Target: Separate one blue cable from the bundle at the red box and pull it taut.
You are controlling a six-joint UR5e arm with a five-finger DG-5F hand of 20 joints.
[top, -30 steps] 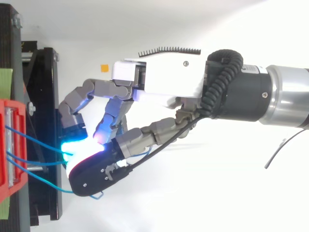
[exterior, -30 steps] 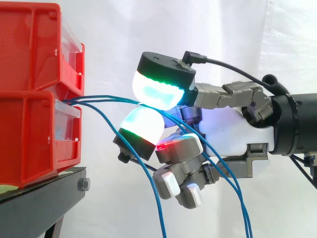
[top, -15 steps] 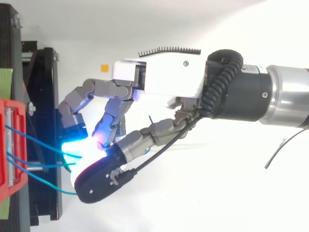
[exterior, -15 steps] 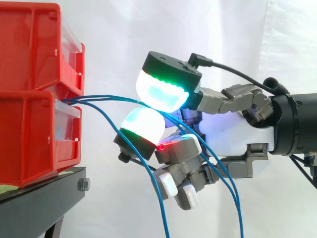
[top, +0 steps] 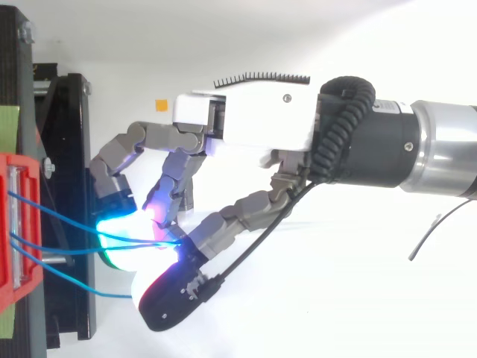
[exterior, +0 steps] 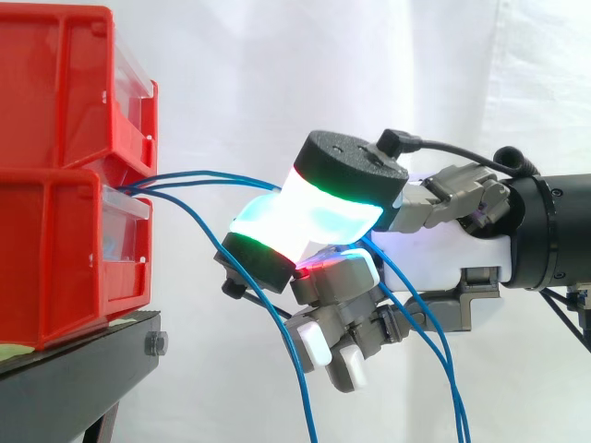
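Sliding back toward the palm, the thumb's glowing pad (exterior: 325,205) now lies pressed across the finger pad (exterior: 261,242) beneath it; a second ago it sat higher and further forward, nearer the red box. In the top view the thumb (top: 175,294) has swung outward, away from the other fingers. The rest of the robot hand (exterior: 434,247) has hardly moved, so this looks like a rolling of the pinch rather than a pull.

For the task, that suggests the strands are being worked apart between the pads, with the separating not yet finished. The blue cables (exterior: 199,177) leave the front of the lower red box (exterior: 55,240), and two of them run almost level into the closed pads. I cannot tell whether one or both are clamped. A third drops away in a slack curve below. The span from box to pads is nearly straight but not tight.

The robot hand comes in level from the right, palm side-on, thumb over one finger in a pinch, and the remaining fingers curl loosely below. Beyond it the box stands on the black surface (exterior: 74,369), before the white curtain (exterior: 277,65).
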